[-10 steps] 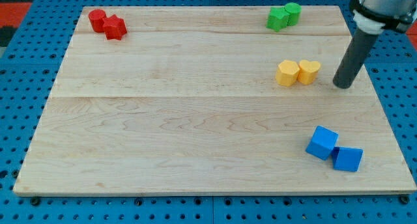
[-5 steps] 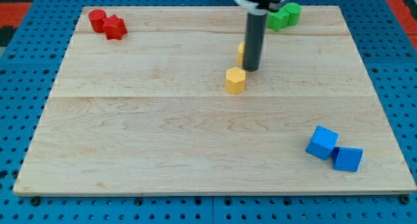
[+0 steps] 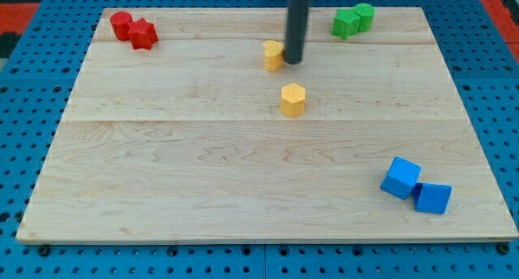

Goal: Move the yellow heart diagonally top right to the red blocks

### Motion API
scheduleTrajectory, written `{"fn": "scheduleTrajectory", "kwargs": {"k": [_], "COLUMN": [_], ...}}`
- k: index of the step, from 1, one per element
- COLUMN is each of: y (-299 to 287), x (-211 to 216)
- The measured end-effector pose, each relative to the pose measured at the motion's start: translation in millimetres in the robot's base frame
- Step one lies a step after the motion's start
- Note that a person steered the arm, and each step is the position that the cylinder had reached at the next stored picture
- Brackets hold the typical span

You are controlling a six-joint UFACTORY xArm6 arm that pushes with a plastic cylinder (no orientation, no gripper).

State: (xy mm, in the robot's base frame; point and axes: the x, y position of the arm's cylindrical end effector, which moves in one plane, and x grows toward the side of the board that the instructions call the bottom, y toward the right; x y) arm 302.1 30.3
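Rod end first: my tip [image 3: 293,62] sits on the board in its upper middle, touching the right side of the yellow heart [image 3: 273,56]; the rod has no claw, so nothing grips the heart. The heart lies near the board's top edge, roughly midway between the red blocks [image 3: 134,29] in the top left corner and the green blocks [image 3: 353,20] toward the top right corner, well apart from both. The rod covers the heart's right edge, so its heart outline is hard to make out. The rod's upper part is cut off at the view's top. A yellow hexagon [image 3: 293,99] stands alone below the heart, near the board's middle. Two blue blocks [image 3: 416,188] touch each other near the bottom right corner. No writing or label can be read anywhere.
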Motion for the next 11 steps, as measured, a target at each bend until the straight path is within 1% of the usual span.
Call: {"fn": "scheduleTrajectory", "kwargs": {"k": [1,2,3,4,5,6,7,8,9,10,11], "y": [-20,13,-12,-13,-14,-28,-30,-26,-38,-67,-64], "x": [-32,0,8,17,38,11,-33,-40,-15,-28,-50]}}
